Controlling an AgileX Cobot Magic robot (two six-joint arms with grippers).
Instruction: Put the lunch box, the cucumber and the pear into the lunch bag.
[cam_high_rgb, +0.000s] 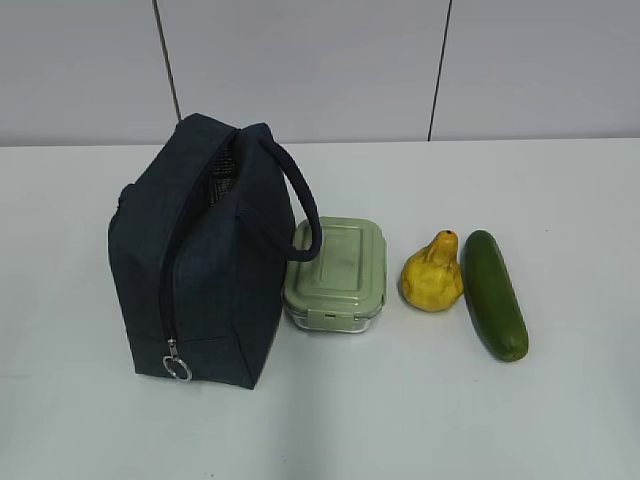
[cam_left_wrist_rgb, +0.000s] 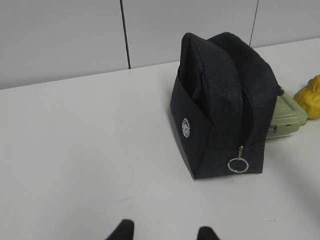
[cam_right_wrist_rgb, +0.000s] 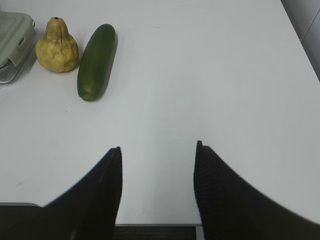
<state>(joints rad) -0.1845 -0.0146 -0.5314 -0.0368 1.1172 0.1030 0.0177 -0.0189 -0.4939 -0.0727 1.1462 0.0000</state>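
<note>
1. Exterior view: I see the lunch bag (cam_high_rgb: 205, 255) standing on the white counter (cam_high_rgb: 400, 410) at the left, its zipper running down the near face to a silver ring pull (cam_high_rgb: 177, 367) at the bottom. The top of the bag gapes a little, and its loop handle (cam_high_rgb: 300, 205) arches over toward the lunch box (cam_high_rgb: 337, 273), which sits just beside the bag on the right. The pear (cam_high_rgb: 433, 274) lies just right of the box, and the cucumber (cam_high_rgb: 493, 293) lies close beside the pear, pointing away from me. Neither arm shows in this view.

2. Left wrist view: I see the left gripper (cam_left_wrist_rgb: 164, 233) only as two dark fingertips (cam_left_wrist_rgb: 122, 230) at the bottom edge, spread apart with bare counter between them and nothing held. The bag stands well ahead of it and to the right, ring pull facing me, a small round white logo (cam_left_wrist_rgb: 186, 127) on its side. A corner of the box and a bit of the pear peek out behind the bag at the right.

3. Right wrist view: I see the right gripper (cam_right_wrist_rgb: 157, 150) partly open and empty, above bare counter. The cucumber lies ahead and to the left, well apart from the fingers; the pear is just left of it, and the box corner sits at the left edge.
</note>
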